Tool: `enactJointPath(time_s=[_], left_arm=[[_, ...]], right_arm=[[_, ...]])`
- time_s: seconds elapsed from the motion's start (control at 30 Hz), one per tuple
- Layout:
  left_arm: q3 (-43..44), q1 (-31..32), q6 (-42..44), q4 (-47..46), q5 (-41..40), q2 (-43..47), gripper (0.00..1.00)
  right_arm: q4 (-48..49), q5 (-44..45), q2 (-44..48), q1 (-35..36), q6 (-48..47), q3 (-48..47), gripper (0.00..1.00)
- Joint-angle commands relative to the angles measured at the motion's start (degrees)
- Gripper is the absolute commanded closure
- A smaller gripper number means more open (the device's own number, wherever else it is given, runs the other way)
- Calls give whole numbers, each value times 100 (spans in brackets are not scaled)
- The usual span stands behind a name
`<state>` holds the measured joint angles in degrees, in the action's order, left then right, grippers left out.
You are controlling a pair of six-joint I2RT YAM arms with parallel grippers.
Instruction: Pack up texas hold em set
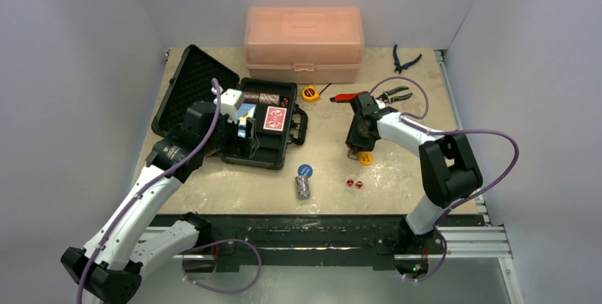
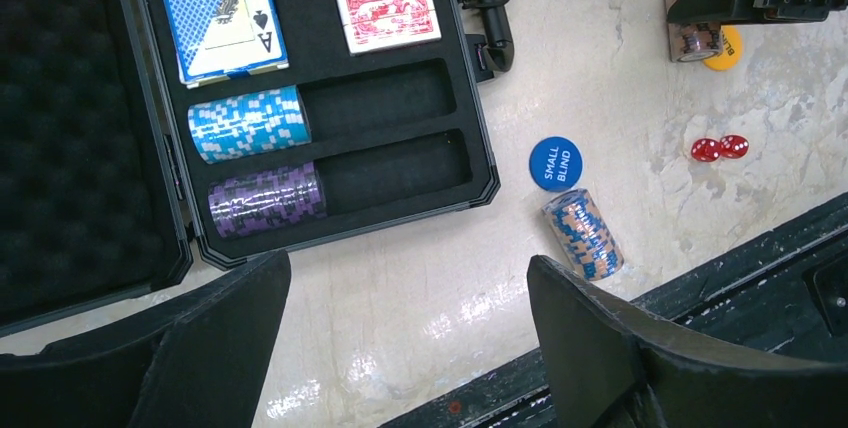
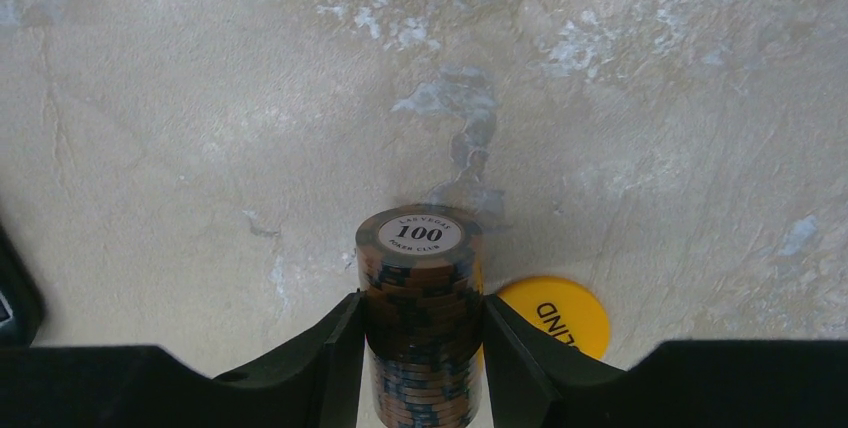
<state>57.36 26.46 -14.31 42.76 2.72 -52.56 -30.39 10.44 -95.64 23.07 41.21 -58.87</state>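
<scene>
You see two card decks (image 2: 218, 10), two discs (image 2: 555, 163), two dice (image 2: 706, 149) on the table (image 2: 400, 288), at least four chip stacks (image 2: 248, 123), two pliers (image 1: 405, 59), one pink box (image 1: 304, 41).

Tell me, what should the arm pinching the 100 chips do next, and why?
Probably lift the 100-chip stack straight up a little. The right gripper is shut on it, and it stands right beside the yellow disc, so sliding sideways could knock that. Once lifted, it can go to the black case, where the slot beside the purple chips has room.
</scene>
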Motion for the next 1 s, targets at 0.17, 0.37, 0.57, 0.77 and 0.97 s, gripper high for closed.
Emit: enactJointPath(time_s=[0.17, 0.37, 0.57, 0.77, 0.97], left_arm=[[-17, 69, 68, -31, -89, 123, 13], [-5, 70, 59, -46, -59, 158, 13], [-6, 70, 50, -50, -12, 205, 14], [-6, 78, 33, -56, 39, 236, 14], [-6, 79, 34, -44, 19, 275, 14]], right_arm=[[409, -456, 663, 67, -770, -529, 100], [215, -505, 796, 73, -1151, -1090, 100], [-131, -542, 806, 72, -1345, -1840, 100], [-570, -440, 690, 73, -1267, -2661, 100], [101, 112, 1103, 66, -1072, -2260, 100]])
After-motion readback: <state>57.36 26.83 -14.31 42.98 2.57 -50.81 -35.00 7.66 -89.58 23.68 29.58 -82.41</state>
